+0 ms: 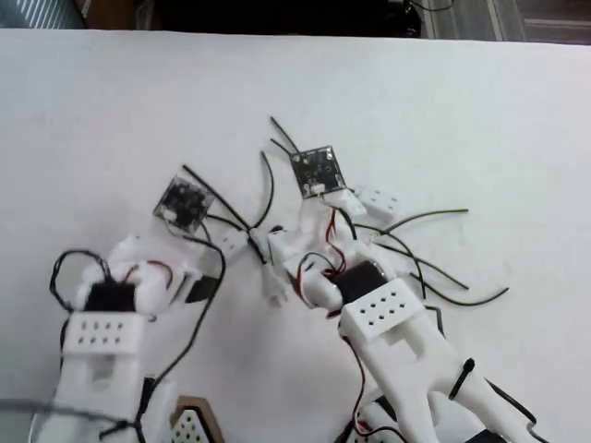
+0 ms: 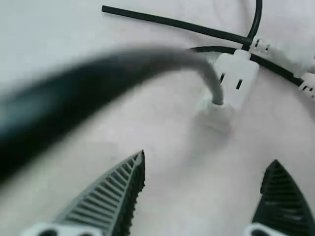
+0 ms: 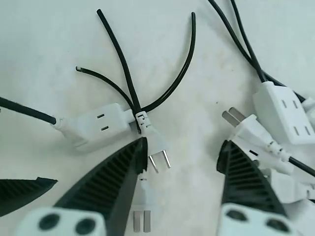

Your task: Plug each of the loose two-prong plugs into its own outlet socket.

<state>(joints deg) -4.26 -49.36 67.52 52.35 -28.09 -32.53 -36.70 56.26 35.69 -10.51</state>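
- On the left hand (image 2: 204, 179): fingers spread wide, nothing held, bare desk (image 2: 98, 128) underneath.
- Just past it, a socket (image 2: 237, 78) lying flat with two slots facing up.
- Touching the socket's near end, a white plug (image 2: 216, 115) with a grey cord (image 2: 98, 83) rising from it. Whether joined to the socket, cannot tell.
- In the high frame, left arm (image 1: 97, 337) at lower left and right arm (image 1: 406, 341) at lower centre-right, both aimed at the tangle in mid-frame.
- On the right hand (image 3: 184, 164): fingers wide apart, nothing gripped.
- Between those fingers, close to one of them, a loose plug (image 3: 149, 136) flat on the desk, both prongs bare.
- Just beside the loose plug, the same socket (image 3: 96, 127) that lies past the left hand, its visible slots empty, on a black cord (image 3: 29, 110).
- Near the other finger, a third plug (image 3: 251, 130) with bare prongs, lying against a second socket (image 3: 288, 110) with empty slots.
- In the high frame, a dark board (image 1: 183, 203) left of centre and a second board (image 1: 317, 171) just above centre.
- Loose cords (image 1: 434, 214) fanning out toward mid-right.
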